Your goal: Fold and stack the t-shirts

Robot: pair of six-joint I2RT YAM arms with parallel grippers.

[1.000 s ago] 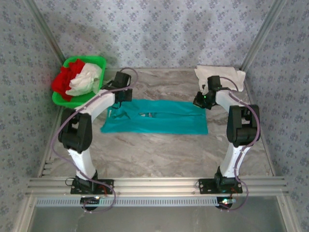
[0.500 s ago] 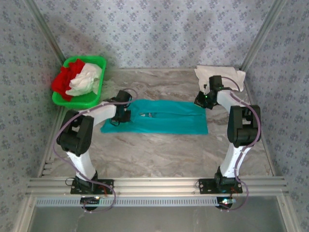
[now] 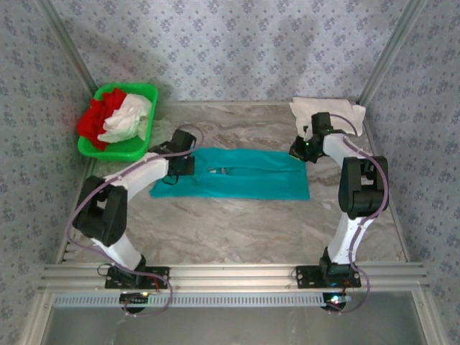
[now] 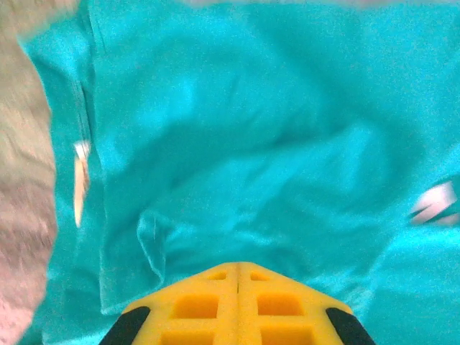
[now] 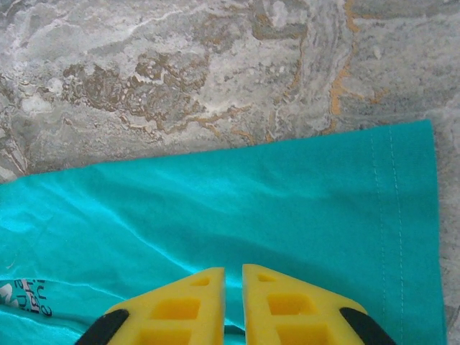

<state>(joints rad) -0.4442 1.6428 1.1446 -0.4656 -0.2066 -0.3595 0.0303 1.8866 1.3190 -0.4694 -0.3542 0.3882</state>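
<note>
Marble table point(image 3: 237, 223) spreads wide nearward of the teal t-shirt point(image 3: 244, 183).

Patterned wallpaper walls point(image 3: 237, 43); marbled tabletop point(image 3: 230, 223); aluminium rail point(image 3: 230, 273) along near edge.

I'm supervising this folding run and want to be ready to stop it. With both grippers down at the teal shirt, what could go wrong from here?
1. The left gripper is shut low over the rumpled left end of the teal t-shirt; moving off could drag cloth and spoil the fold.
2. The right gripper has its jaws barely parted over the hem, so cloth may snag if it lifts.
</note>
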